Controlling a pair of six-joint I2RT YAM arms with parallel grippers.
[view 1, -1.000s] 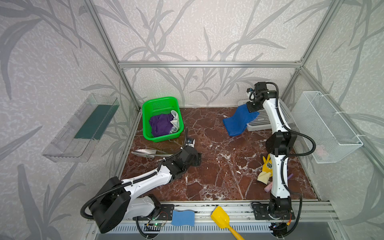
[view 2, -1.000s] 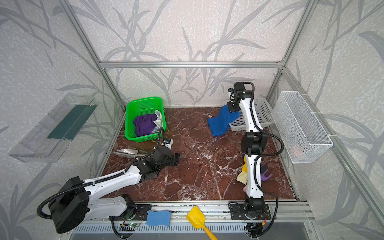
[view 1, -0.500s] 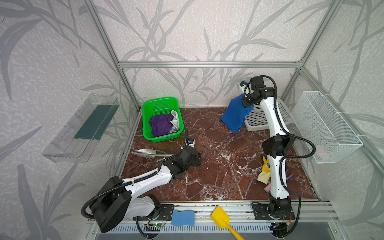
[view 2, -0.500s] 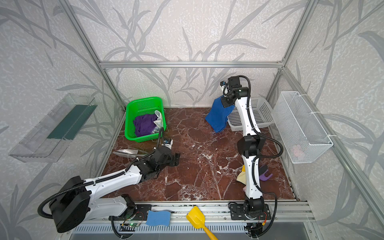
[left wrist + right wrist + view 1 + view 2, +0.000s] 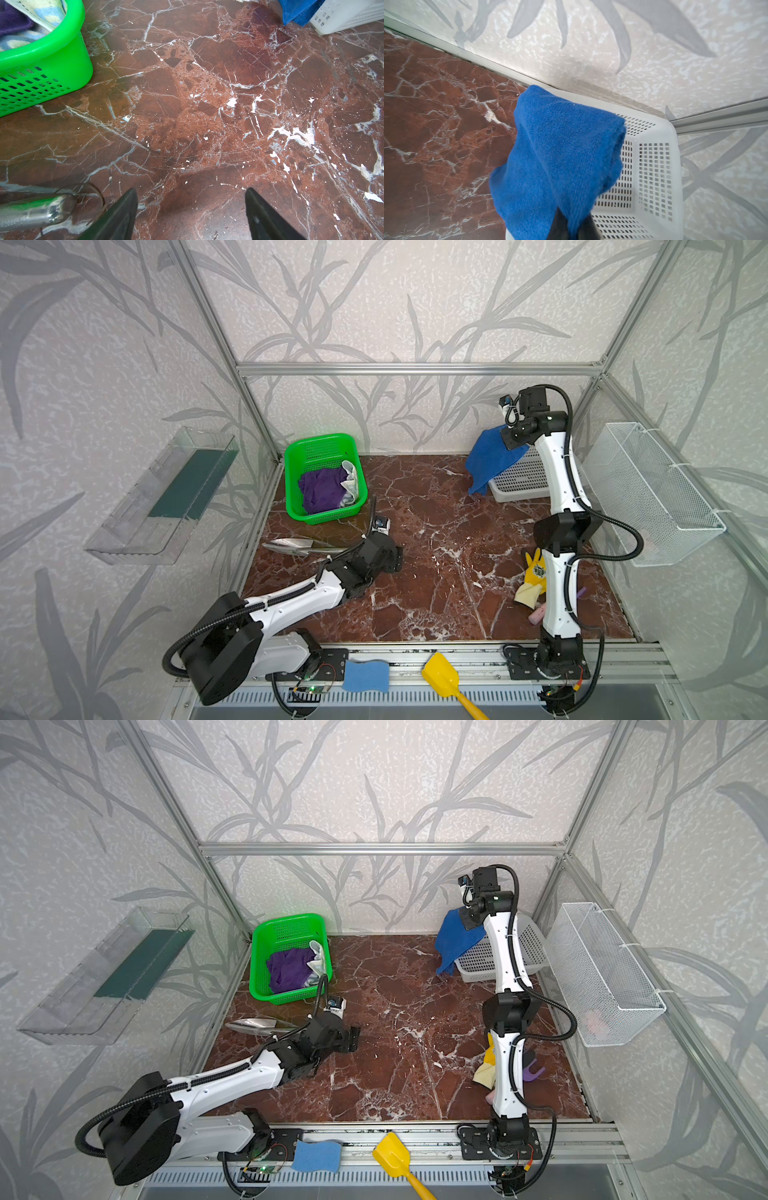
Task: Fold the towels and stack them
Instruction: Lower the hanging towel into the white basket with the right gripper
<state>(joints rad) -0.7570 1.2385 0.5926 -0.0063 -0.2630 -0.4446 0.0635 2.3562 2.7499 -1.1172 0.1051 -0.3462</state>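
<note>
I've lifted the blue towel (image 5: pixel 484 460) higher; my right end effector (image 5: pixel 572 225) pinches it, hanging by the white basket (image 5: pixel 521 485). My left end effector (image 5: pixel 191 189) gapes, idle. The purple towel (image 5: pixel 319 489) and printed towel (image 5: pixel 351 481) lie crumpled in the green basket (image 5: pixel 320 441); nothing stacked, I'd say

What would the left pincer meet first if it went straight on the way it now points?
Most likely the bare marble tabletop: the left pincer seems to point slightly down at it. The green basket and blue towel lie off to the sides.
</note>
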